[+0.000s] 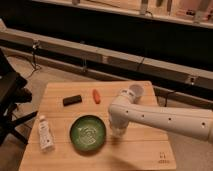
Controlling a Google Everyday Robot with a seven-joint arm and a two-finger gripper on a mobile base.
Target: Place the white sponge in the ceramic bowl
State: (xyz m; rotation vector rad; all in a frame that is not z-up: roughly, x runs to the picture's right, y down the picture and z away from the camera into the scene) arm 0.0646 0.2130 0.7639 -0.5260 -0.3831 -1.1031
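We can't tell what the end effector (118, 131), just right of the ceramic bowl (88, 133), holds; we should probably centre before releasing.

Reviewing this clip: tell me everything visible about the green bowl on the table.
The ceramic bowl is a round, shallow dish with a glossy dark-green glaze and a pale swirl at its centre. It sits upright and flat on the wooden table, near the front edge, and looks empty: no sponge in it. A white tube lies apart to one side; the gripper is raised above the table just beside its other rim, without clearly touching it.
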